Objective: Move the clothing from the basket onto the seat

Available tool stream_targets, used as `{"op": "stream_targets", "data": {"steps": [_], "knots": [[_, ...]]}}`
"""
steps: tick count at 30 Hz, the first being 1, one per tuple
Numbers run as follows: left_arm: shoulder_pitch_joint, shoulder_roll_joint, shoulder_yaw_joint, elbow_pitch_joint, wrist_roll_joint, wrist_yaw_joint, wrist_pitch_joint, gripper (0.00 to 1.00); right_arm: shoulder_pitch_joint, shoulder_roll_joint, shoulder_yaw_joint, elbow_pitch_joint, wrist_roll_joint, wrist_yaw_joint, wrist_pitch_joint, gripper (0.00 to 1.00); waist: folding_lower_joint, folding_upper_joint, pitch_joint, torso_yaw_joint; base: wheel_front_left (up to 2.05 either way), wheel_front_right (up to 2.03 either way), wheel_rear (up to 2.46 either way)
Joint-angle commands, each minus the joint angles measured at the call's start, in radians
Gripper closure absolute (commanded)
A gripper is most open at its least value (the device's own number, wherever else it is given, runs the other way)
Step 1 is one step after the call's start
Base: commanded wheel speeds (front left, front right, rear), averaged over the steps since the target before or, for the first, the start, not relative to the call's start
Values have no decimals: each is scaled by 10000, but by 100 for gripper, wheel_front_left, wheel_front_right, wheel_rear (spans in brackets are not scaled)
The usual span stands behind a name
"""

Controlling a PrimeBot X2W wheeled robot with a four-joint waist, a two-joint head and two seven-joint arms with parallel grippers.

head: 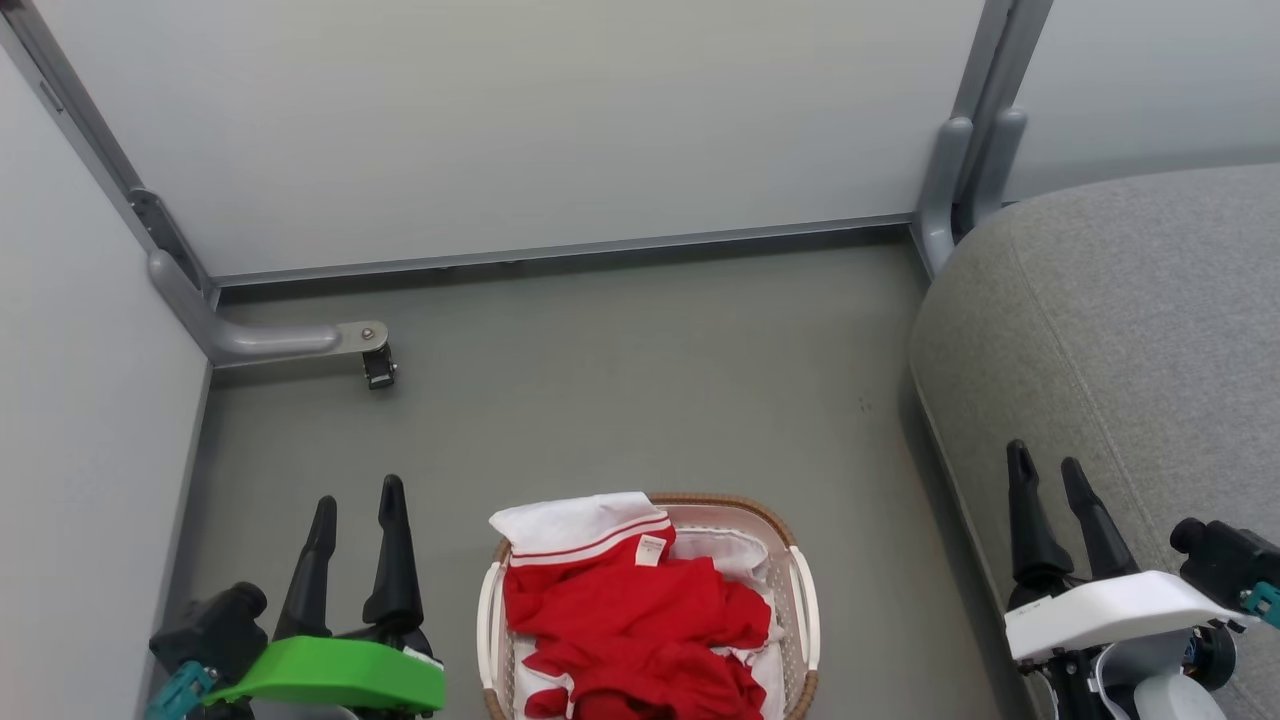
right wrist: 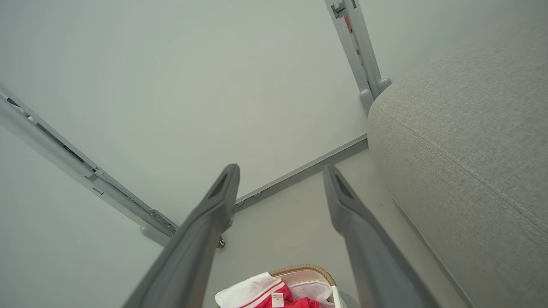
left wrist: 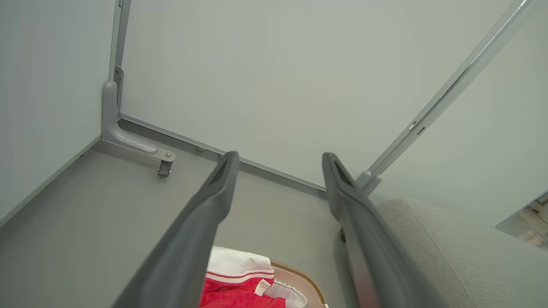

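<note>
Left gripper (head: 358,497) and right gripper (head: 1044,458) stood released, empty. Pinching the clothing (head: 625,610) mid-heap seemed best — clear of the basket (head: 760,515) rim; seat (head: 1120,320) lay right

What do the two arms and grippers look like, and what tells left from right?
Each gripper has two long dark fingers tapering to pointed tips. The left gripper has a bright green wrist cover; the right gripper has a white wrist cover. Each carries a black boxy module with a teal fitting.
</note>
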Motion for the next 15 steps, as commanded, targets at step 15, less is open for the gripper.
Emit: {"op": "stream_targets", "data": {"steps": [15], "knots": [[187,74,-225,394,1614,208,-410,0,179,-70,402,47,-2138,3,-437,0,-1,-1,-4,109,0,0,0]]}}
